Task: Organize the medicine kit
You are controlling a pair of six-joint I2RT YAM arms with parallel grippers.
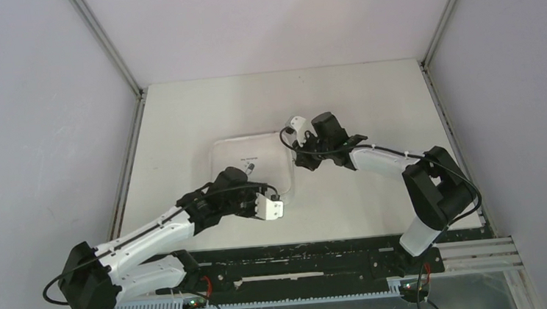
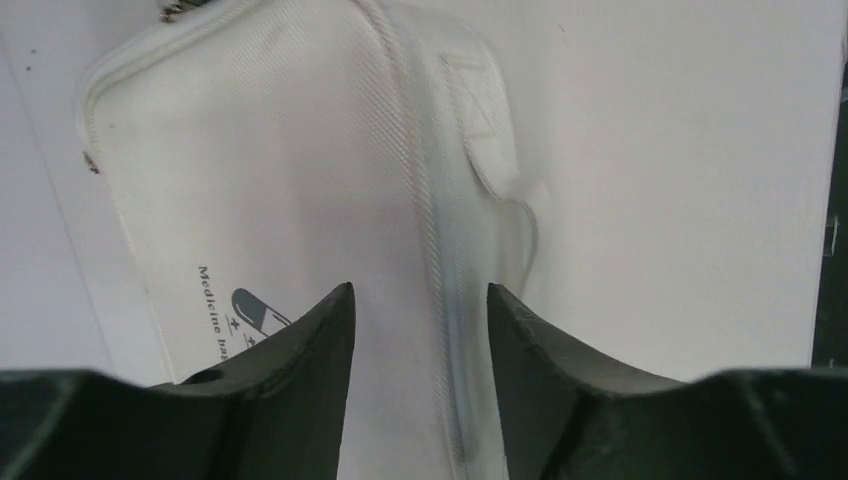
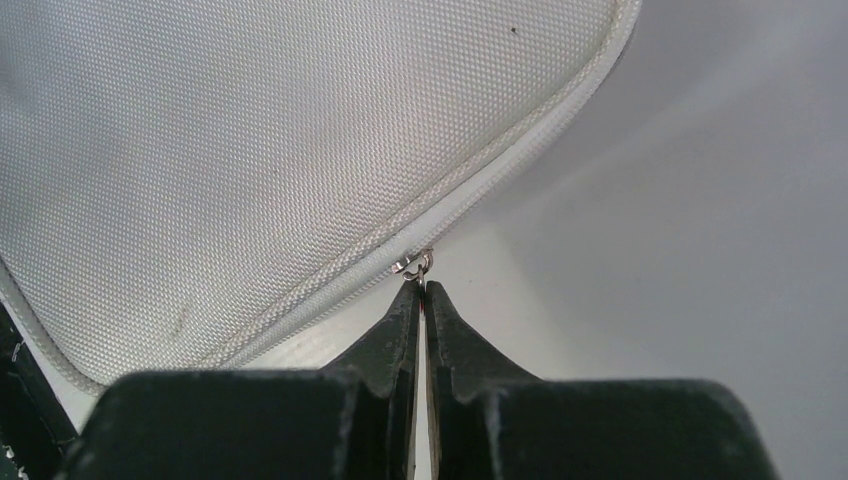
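Observation:
The medicine kit [image 1: 237, 157] is a white square soft case lying closed and flat at the table's middle, with its pill logo [image 2: 255, 310] on top. My left gripper [image 1: 258, 197] hovers open over the kit's near right part; in the left wrist view [image 2: 420, 290] the zip seam [image 2: 425, 220] runs between the fingers, with nothing held. My right gripper [image 1: 298, 152] is at the middle of the kit's right edge. In the right wrist view [image 3: 422, 285] it is shut on the small metal zipper pull [image 3: 415, 265] at the edge of the kit [image 3: 250, 150].
A white side handle loop [image 2: 500, 170] sticks out from the kit's edge. Grey enclosure walls [image 1: 48, 143] stand left, right and behind the white table [image 1: 369, 95]. A metal rail [image 1: 302, 270] with the arm bases runs along the near edge.

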